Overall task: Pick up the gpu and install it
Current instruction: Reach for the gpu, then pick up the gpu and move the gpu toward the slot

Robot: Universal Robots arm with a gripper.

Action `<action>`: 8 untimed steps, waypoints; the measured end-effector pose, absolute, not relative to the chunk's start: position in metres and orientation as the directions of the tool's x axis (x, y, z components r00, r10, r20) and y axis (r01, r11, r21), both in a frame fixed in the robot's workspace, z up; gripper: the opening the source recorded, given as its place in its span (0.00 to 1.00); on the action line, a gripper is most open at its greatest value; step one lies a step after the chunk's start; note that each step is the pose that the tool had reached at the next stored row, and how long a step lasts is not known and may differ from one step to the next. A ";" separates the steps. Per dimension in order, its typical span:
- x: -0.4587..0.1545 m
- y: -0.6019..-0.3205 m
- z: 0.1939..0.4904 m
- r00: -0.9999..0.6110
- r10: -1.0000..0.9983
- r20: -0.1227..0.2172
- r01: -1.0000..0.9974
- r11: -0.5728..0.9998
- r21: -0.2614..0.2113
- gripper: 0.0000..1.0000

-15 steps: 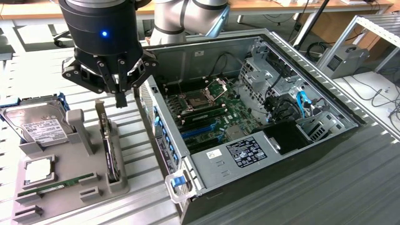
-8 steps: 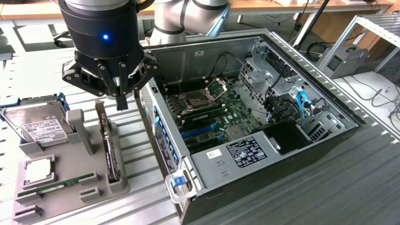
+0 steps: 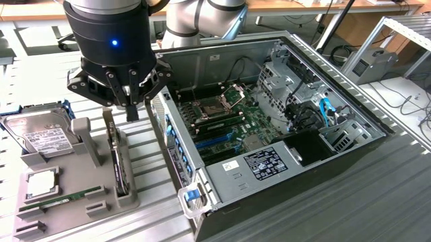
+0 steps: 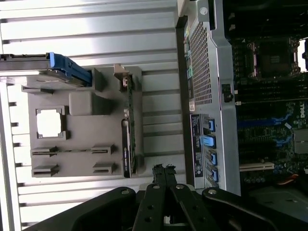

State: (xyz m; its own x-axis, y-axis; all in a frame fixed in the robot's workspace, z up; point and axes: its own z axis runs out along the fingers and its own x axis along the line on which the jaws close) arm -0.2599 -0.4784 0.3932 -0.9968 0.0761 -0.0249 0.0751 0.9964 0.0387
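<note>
the pincer (image 3: 132, 113) hangs closed and empty. the gpu (image 3: 120, 162) sits just below it, upright on edge in the grey holder (image 3: 77, 174) on the tabletop (image 3: 151, 224). nothing is lifted yet, so pickup and install are both left. the open case (image 3: 225, 176) lies beside the pincer. the wrist view shows the tips pressed together; the exterior view shows the gap down to the card.

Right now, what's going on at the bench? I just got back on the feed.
The arm's gripper hangs shut and empty above the grey parts holder, close to the gpu but not touching it. The gpu stands on edge in its slot in the holder, not yet picked up. The open computer case lies beside the holder on the exterior view's right, with its motherboard exposed.
</note>
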 end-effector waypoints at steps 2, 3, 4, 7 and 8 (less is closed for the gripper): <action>-0.260 -0.480 0.393 -0.997 0.076 -0.025 0.075 0.996 0.038 0.11; -0.260 -0.480 0.393 -0.997 0.076 -0.025 0.075 0.996 0.037 0.11; -0.260 -0.480 0.393 -0.997 0.076 -0.025 0.075 0.996 0.037 0.11; -0.260 -0.479 0.393 -0.997 0.076 -0.025 0.075 0.996 0.037 0.11; -0.260 -0.479 0.393 -0.997 0.076 -0.025 0.075 0.996 0.037 0.11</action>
State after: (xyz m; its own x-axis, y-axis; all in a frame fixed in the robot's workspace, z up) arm -0.2599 -0.4787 0.3932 -0.9968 0.0760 -0.0250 0.0751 0.9965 0.0373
